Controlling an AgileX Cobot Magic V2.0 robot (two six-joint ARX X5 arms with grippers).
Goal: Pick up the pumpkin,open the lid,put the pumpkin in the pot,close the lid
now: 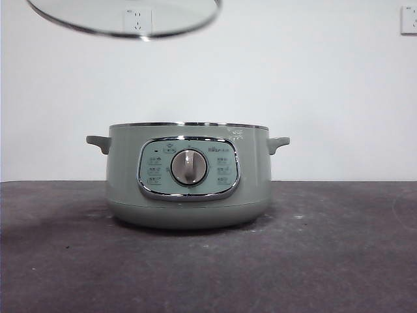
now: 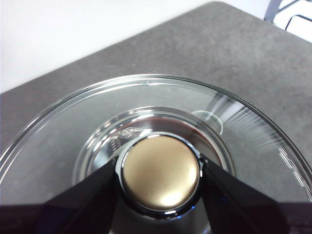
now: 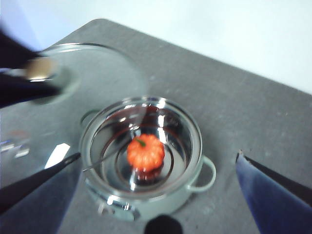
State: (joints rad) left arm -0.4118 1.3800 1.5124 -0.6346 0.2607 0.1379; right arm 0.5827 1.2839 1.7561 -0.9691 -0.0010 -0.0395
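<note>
With the pumpkin (image 3: 145, 152) in the pot (image 1: 189, 195), our left gripper (image 2: 161, 178) clamps the lid (image 1: 124, 16) aloft, right gripper (image 3: 156, 170) wide; next we judge lowering it.

I think I am looking at a plain test room, not a real kitchen. The worktop (image 1: 339, 261) is a dark grey mat. Behind it is a bare white wall (image 1: 326, 85) with two white plug sockets (image 1: 138, 19). Only one green cooking pot (image 1: 189, 176) stands there, with no stove or sink.
</note>
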